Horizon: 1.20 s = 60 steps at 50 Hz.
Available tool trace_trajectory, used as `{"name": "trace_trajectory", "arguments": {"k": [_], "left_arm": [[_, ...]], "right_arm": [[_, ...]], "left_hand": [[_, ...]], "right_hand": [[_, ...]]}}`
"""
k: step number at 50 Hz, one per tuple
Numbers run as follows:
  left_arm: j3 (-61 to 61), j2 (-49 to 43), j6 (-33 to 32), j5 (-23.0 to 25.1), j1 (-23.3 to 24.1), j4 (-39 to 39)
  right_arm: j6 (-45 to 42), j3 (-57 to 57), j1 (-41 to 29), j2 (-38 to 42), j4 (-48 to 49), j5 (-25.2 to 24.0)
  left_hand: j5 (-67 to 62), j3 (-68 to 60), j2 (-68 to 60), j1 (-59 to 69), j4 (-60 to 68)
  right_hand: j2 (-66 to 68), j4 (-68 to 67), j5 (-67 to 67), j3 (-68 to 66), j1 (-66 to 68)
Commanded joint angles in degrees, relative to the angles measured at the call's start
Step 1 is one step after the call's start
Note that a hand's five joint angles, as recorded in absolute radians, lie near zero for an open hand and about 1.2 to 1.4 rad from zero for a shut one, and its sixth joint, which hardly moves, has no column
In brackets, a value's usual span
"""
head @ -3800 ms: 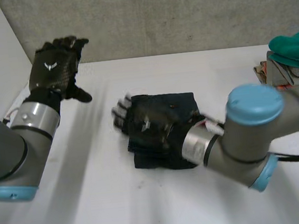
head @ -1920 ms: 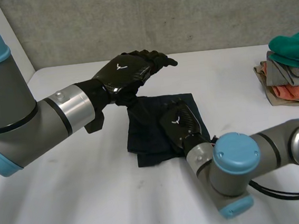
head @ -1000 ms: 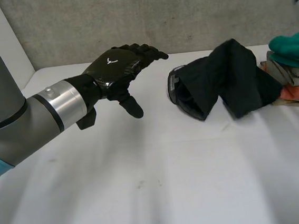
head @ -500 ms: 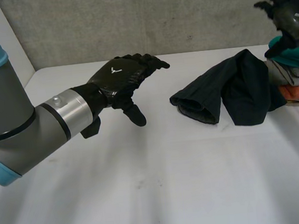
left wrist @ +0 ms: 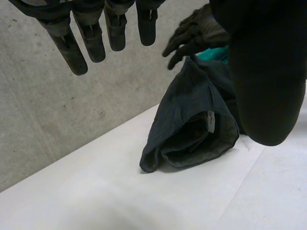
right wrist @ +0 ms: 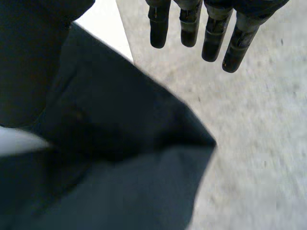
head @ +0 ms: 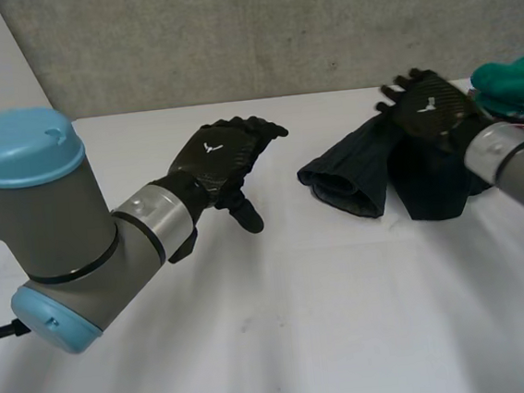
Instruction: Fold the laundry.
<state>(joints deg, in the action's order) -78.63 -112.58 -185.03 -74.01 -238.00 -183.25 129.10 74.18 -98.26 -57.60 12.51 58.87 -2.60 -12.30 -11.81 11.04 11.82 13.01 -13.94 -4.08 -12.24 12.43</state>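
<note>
White table [head: 285, 343] up front. Left hand [head: 219, 156] hangs over its middle, fingers straight, holding nothing. To its right lies the crumpled dark navy cloth [head: 362, 179]. Right hand [head: 430, 111] hovers over the cloth's far side, fingers spread straight, gripping nothing. Far right, a teal-topped stack of folded clothes [head: 516, 84].

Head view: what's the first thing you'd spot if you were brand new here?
The big black left hand jumps out first, held open above the middle of the white table. Next comes the crumpled dark garment lying further to the right, with the right hand open over its far side. A teal cloth lies at the table's right end.
</note>
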Motion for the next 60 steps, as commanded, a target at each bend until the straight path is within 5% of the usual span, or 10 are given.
{"name": "trace_trajectory", "arguments": {"k": [1,8,10,12,16,29,39,44,49,60], "left_arm": [[-2.57,0.96,-0.07,0.01,-0.71,-0.97],[-5.47,2.71,0.02,0.1,-2.73,-1.23],[-6.44,4.03,0.02,0.1,-3.96,-1.32],[-7.75,5.61,0.02,0.1,-6.06,-1.76],[-8.73,8.34,0.11,0.01,-8.96,-2.72],[-8.55,19.24,7.04,-2.45,-19.6,-5.71],[-9.34,24.25,12.06,-3.68,-24.53,-6.24],[-11.36,23.55,11.18,-3.15,-24.0,-6.42],[-14.61,19.87,11.09,-3.24,-22.6,-5.98],[-16.03,4.76,3.3,-3.15,-9.96,-5.63]], "right_arm": [[-1.48,-2.72,-6.5,5.03,7.26,0.28],[-4.11,-10.27,-9.58,14.86,3.06,0.81],[-5.17,-12.04,-9.67,16.28,1.55,0.89],[-6.22,-14.23,-10.46,16.81,0.58,1.68],[-3.26,-18.01,-15.63,13.05,0.93,3.44],[41.84,-24.96,-18.55,-8.14,8.14,15.65],[42.56,-18.03,-18.28,-13.51,5.33,26.02],[41.15,-11.53,-16.18,-12.37,2.17,25.95],[33.62,-3.02,-16.52,-9.73,-3.36,23.31],[28.14,15.27,-14.86,-11.65,-3.64,19.97]], "left_hand": [[-1.15,-1.45,-1.94,2.71,1.93],[-0.98,-1.28,-1.77,2.54,1.76],[-0.98,-1.28,-1.77,2.54,1.76],[-0.98,-1.28,-1.77,2.54,1.76],[-0.98,-1.28,-1.77,2.54,1.76],[-0.98,-1.28,-1.77,2.54,1.76],[-0.47,-0.77,-1.27,2.03,1.25],[-0.47,-0.77,-1.27,2.03,1.25],[-1.14,-1.44,-1.94,2.7,1.92],[-8.21,-8.51,-9.0,9.77,8.99]], "right_hand": [[-3.01,3.94,4.08,2.24,-2.43],[0.01,0.92,1.06,-0.78,0.59],[18.18,-17.25,-17.11,-18.95,18.76],[58.84,-57.91,-57.77,-59.61,59.42],[66.99,-66.06,-65.92,-67.76,67.57],[66.99,-66.06,-65.92,-67.76,67.57],[66.99,-66.06,-65.92,-67.76,67.57],[66.99,-66.06,-65.92,-67.76,67.57],[4.95,-4.02,-3.87,-5.72,5.52],[-3.01,3.94,4.08,2.24,-2.43]]}}
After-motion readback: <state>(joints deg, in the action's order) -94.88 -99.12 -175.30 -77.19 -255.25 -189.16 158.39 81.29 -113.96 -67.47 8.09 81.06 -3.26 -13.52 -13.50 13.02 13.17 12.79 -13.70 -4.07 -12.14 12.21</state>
